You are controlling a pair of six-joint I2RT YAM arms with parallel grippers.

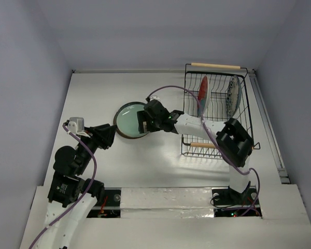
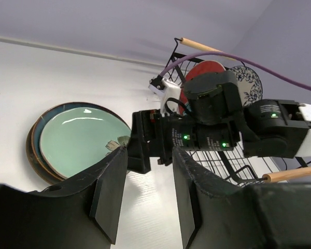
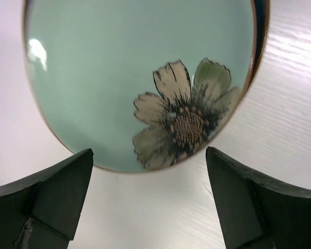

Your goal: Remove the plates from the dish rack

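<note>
A pale mint plate (image 1: 129,119) (image 2: 78,137) (image 3: 119,78) with a painted flower lies flat on the table, on top of a darker teal plate (image 2: 35,150). My right gripper (image 1: 143,122) (image 3: 149,174) hovers just off the mint plate's near rim, open, with nothing between its fingers. The black wire dish rack (image 1: 246,111) (image 2: 225,163) stands at the back right. In it a plate with a red face (image 1: 202,92) (image 2: 210,70) and a white plate with blue flowers (image 1: 233,95) (image 2: 249,83) stand on edge. My left gripper (image 1: 107,136) (image 2: 150,155) is open and empty, left of the stack.
The rack has two wooden rod handles, one at the back (image 1: 215,66) and one at the front (image 1: 203,145). A purple cable (image 1: 171,88) loops from the right arm over the table. The table's raised edge (image 1: 269,129) runs along the right side.
</note>
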